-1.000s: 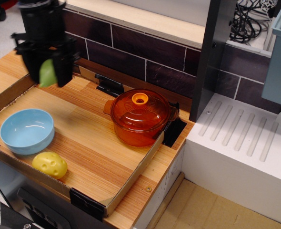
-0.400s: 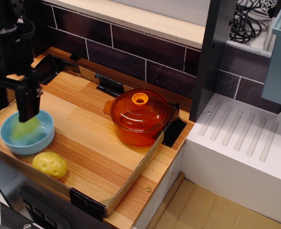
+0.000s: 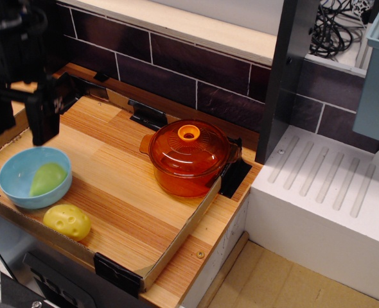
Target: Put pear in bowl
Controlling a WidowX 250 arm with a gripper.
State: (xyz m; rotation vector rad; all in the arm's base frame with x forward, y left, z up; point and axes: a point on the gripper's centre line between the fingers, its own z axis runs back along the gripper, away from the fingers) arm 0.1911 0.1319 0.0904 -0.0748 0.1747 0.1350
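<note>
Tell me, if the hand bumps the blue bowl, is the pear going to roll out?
Probably not. The pear lies on its side low inside the bowl, below the rim. Its smooth, rounded shape would likely rock or roll, but the walls should contain it. The bowl looks light, so it may slide on the wood.

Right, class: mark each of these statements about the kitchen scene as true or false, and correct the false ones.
1. The pear lies inside the bowl. True.
2. The gripper is clamped on the pear. False: it hangs above the bowl with nothing between its fingers, apart from the pear.
3. The orange pot has its lid on. True.
4. The yellow toy sits in the bowl with the pear. False: it rests on the wooden board, just outside the bowl's near rim.
5. The orange pot stands left of the bowl in this view. False: it stands to the bowl's right.
</note>
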